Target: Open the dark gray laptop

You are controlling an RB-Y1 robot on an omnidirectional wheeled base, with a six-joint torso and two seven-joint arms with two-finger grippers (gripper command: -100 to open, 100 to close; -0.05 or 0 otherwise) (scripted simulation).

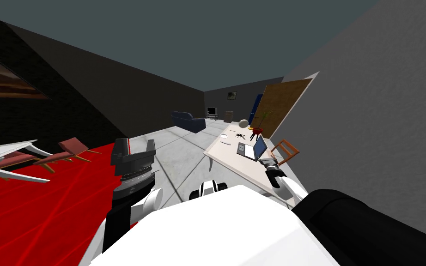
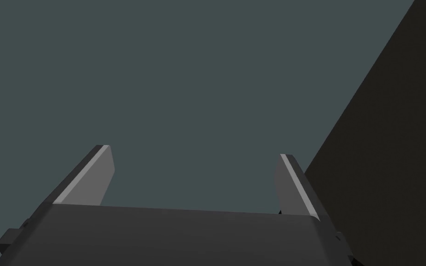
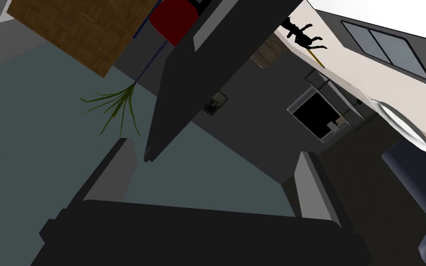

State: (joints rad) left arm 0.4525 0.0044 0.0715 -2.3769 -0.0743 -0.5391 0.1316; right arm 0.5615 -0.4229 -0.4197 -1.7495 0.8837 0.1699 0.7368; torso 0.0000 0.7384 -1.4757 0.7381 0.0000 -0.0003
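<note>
Desk [image 1: 223, 151], pale, by grey wall [image 1: 369, 115], bears open laptop [image 1: 252, 148], red pot [image 1: 257, 131]; chair [image 1: 285, 151] beside. Left jaws and right jaws stand apart, empty.

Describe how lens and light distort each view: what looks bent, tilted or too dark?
Head view: the wide lens splays the walls and rolls everything, so the table slants and the laptop looks tiny. Left wrist view: mostly flat grey-green, with a nearly black wall slanting down the right. Right wrist view: turned upside down; the laptop is a dark flat slab.
</note>
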